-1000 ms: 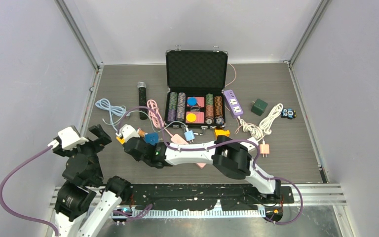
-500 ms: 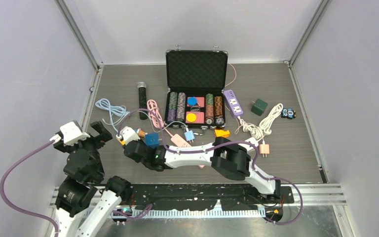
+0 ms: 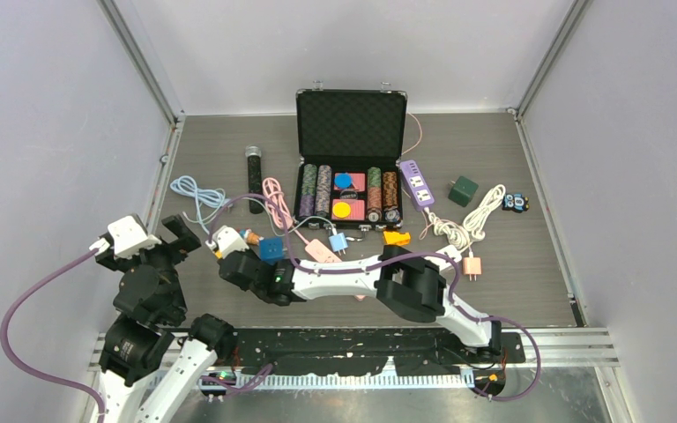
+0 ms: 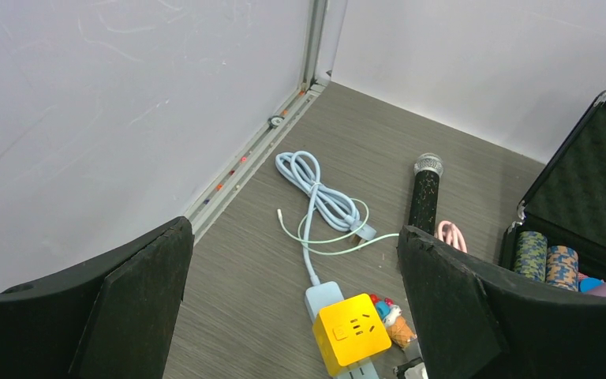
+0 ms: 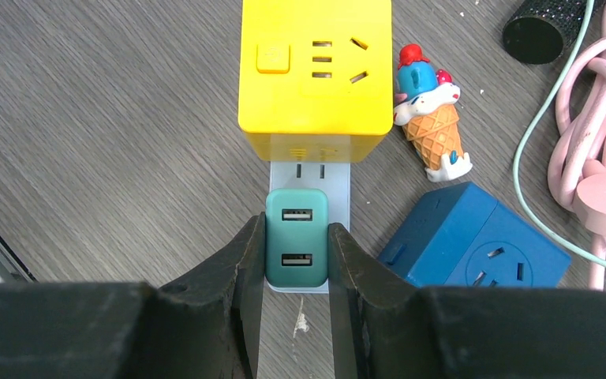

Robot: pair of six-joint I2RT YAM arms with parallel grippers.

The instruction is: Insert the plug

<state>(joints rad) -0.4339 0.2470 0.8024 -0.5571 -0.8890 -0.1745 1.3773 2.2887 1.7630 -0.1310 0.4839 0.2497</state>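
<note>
My right pincer (image 5: 295, 230) stays clenched on the teal charger (image 5: 297, 260) and has barely moved this last second. The charger sits on the white power strip (image 5: 309, 170), against the yellow cube (image 5: 314, 67); I judge it nearly seated.

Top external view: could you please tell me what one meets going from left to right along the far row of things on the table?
Light blue cable → black microphone → pink cable → open chip case → purple power strip → dark green cube → small blue-and-black toy.
</note>
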